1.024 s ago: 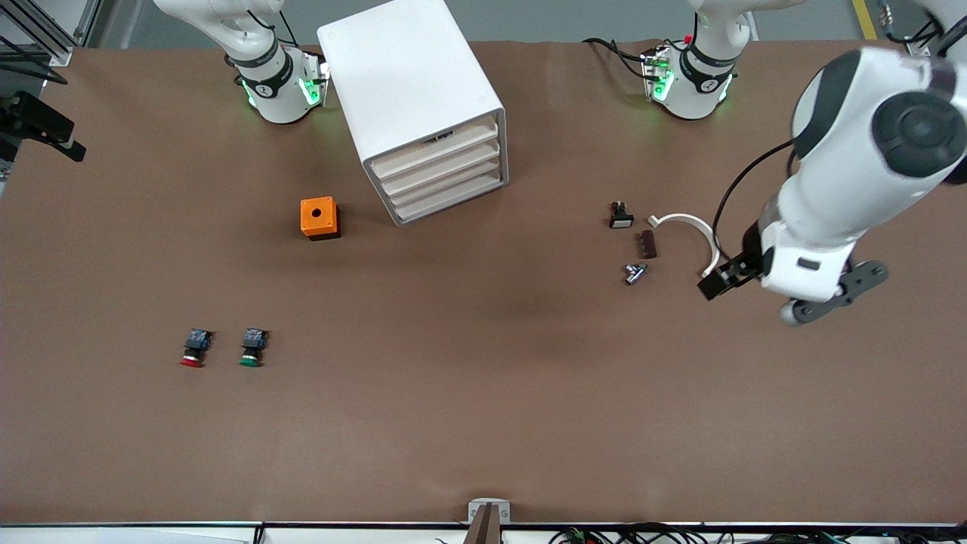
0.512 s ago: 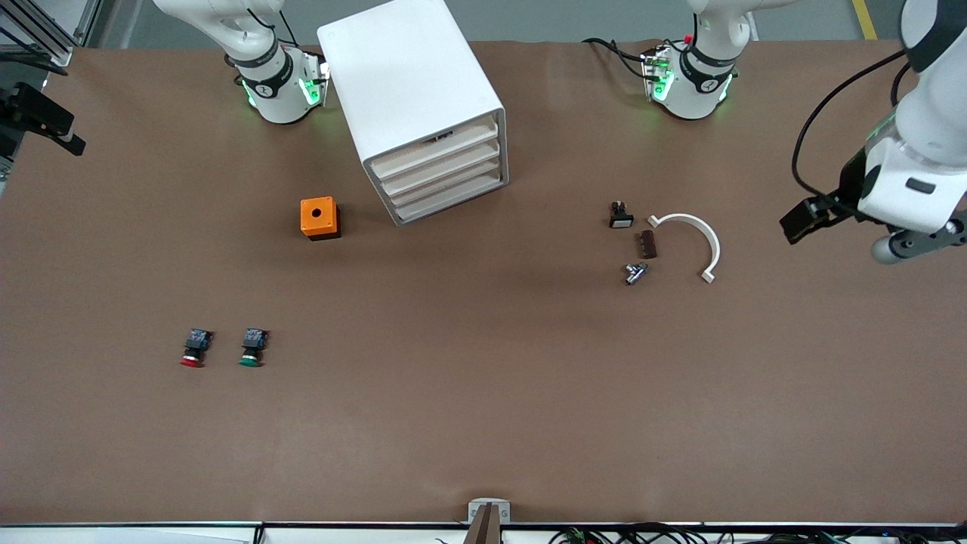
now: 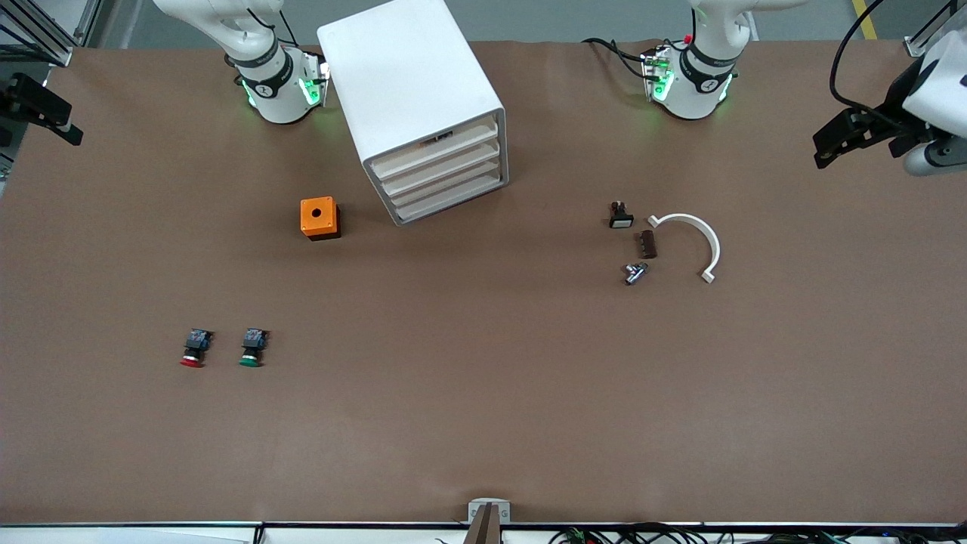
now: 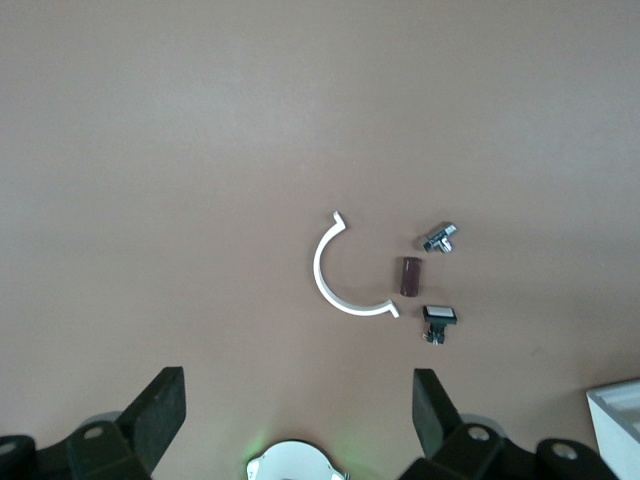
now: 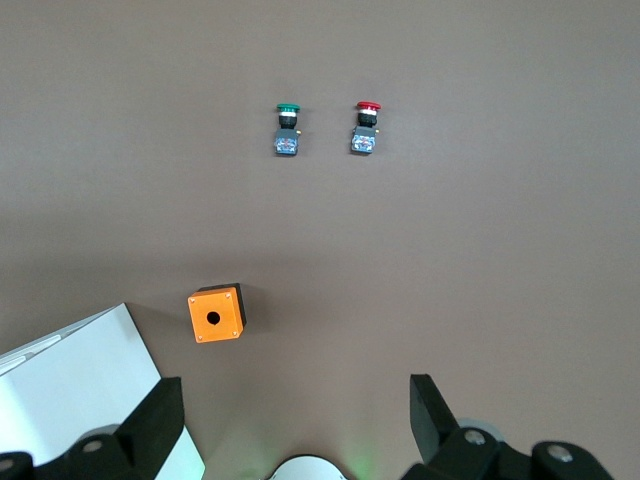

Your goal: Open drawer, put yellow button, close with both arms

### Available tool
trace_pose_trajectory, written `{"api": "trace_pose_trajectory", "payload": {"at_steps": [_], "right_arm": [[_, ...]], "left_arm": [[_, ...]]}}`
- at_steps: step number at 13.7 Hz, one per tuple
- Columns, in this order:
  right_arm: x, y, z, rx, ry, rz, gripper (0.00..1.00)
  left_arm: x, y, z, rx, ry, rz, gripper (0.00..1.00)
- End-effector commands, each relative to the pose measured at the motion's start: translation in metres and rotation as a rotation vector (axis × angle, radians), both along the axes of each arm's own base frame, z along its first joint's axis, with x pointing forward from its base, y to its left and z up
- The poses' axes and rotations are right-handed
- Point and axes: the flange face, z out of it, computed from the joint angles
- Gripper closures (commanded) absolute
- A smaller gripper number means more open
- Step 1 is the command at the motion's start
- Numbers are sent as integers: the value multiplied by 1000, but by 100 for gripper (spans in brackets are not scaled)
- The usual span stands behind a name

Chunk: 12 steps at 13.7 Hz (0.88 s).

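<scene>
The white cabinet stands between the two arm bases. Its top drawer sits flush with the three below it. The cabinet's corner also shows in the left wrist view and the right wrist view. The yellow button is on the table beside the cabinet. My left gripper is open and empty, high over the table's edge at the left arm's end; its fingers stand wide apart. My right gripper is open and empty, up at the right arm's end, with its fingers wide apart.
A red-capped button and a green-capped button lie side by side near the right arm's end. The yellow button sits beside the cabinet. A white arc, brown piece, bolt and black switch lie grouped.
My left gripper has risen from beside the white arc and swung away to the table's edge at the left arm's end. My right gripper has shifted slightly. Nothing on the table moved.
</scene>
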Motion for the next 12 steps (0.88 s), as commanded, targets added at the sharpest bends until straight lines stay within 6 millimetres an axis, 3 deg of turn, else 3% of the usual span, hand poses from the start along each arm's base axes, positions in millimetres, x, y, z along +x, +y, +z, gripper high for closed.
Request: {"api": "trace_pose_trajectory", "payload": {"at_steps": [1,12], "right_arm": [[-2,-2,2,-13,4,5,0],[-2,-2,-6,10,15,-13,0]], "left_arm": [[-27,6,5,-21,-11,-22,0],[-23,1,-3,-15,11,-39,0]]}}
